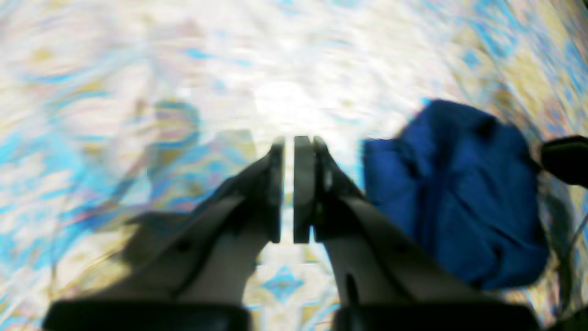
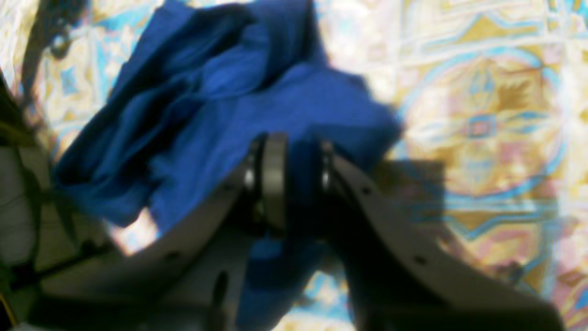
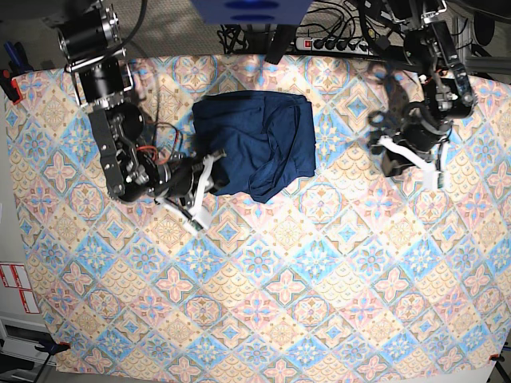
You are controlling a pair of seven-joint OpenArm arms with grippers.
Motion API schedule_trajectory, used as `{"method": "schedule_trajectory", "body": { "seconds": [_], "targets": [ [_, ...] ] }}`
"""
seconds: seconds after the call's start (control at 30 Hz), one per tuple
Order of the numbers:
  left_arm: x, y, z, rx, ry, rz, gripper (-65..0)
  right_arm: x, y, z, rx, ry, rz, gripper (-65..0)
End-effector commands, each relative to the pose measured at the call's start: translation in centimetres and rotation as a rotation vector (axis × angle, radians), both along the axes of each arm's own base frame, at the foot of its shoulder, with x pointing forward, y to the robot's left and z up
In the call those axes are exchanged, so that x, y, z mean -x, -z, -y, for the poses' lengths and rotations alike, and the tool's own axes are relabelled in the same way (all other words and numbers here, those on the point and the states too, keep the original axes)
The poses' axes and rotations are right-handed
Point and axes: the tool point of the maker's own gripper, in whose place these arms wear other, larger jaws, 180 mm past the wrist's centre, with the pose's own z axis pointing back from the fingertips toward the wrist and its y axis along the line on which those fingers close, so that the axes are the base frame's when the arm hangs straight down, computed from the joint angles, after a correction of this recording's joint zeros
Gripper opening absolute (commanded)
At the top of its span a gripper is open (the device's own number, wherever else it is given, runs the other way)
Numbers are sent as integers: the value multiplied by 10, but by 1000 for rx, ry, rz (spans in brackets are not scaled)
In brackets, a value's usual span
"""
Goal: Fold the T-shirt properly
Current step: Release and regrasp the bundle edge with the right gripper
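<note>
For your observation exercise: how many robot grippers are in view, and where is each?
2. The right gripper hangs part open above the navy T-shirt near its edge; the left gripper hangs shut over the patterned tablecloth, apart from the shirt. None seems hidden.

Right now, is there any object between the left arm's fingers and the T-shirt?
Nothing visible is. The left gripper is shut and holds nothing; only bare tablecloth lies between it and the T-shirt. The right gripper is still part open above the shirt's edge.

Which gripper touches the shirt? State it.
Right gripper: not yet touching; the right wrist view shows its fingers part open above the shirt. Left gripper: apart in the left wrist view.
</note>
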Motion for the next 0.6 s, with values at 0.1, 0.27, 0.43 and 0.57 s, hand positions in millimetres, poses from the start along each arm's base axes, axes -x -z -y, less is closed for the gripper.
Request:
{"method": "schedule_trajectory", "body": {
  "seconds": [0.1,0.27,0.43,0.57],
  "targets": [
    [-1,-17,-32,-10,-106,64,-625,-15,-3,-15,-27,11,33,-564],
    [10,-19,-59,-18,-201,71,-625,-14,18,-25,49,-3,17,-563],
    [15,-17,-61,-21,-206,60,-625,-9,29,-43,91,-29,4,-560],
    [15,-16,-59,-16,-204,58,-625,-2,30,-65,92,-88,0,-560]
  ]
}}
